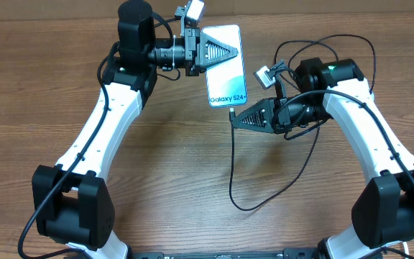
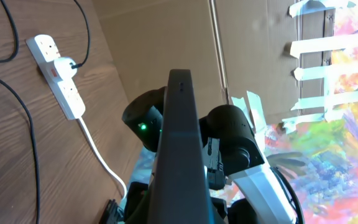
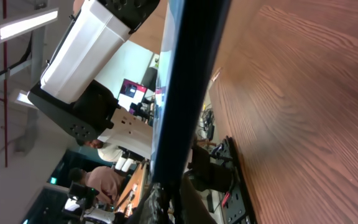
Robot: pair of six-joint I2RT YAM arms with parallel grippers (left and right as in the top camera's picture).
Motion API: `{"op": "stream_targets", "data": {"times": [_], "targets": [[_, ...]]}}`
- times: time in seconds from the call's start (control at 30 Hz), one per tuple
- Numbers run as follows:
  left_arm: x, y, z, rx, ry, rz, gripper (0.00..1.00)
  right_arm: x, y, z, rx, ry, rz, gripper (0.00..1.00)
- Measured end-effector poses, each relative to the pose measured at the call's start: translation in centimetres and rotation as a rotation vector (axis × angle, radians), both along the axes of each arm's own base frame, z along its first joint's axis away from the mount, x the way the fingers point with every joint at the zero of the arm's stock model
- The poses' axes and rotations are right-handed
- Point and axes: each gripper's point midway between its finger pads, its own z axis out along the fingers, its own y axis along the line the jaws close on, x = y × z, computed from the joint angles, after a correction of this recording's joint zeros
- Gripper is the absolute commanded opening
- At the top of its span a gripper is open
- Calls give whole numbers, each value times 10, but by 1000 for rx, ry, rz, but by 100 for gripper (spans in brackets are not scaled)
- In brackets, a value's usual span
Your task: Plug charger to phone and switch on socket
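The phone point(image 1: 228, 79), with a light blue screen and dark blue lettering, is held off the table by my left gripper point(image 1: 221, 52), which is shut on its upper part. It shows edge-on in the left wrist view point(image 2: 179, 143) and in the right wrist view point(image 3: 188, 81). My right gripper point(image 1: 239, 119) is shut on the connector end of the charger, right at the phone's bottom edge. The charger's thin black cable point(image 1: 232, 165) hangs down and loops right. The white socket strip point(image 2: 67, 93) lies on the table with a plug and black cable in it. It is out of the overhead view.
The strip's white cord point(image 2: 101, 155) runs off toward the table edge. More black cable loops lie behind my right arm point(image 1: 329, 50). A cardboard wall point(image 2: 166, 37) stands behind the table.
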Motion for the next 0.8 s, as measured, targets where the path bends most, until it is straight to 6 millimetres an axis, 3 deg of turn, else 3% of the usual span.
{"op": "stream_targets", "data": {"times": [0.2, 0.8], "targets": [[-9, -11, 0, 0, -14, -33, 4, 0, 0, 0, -3, 13, -1, 4], [-1, -5, -1, 4, -62, 0, 4, -2, -1, -7, -48, 39, 8, 4]]}}
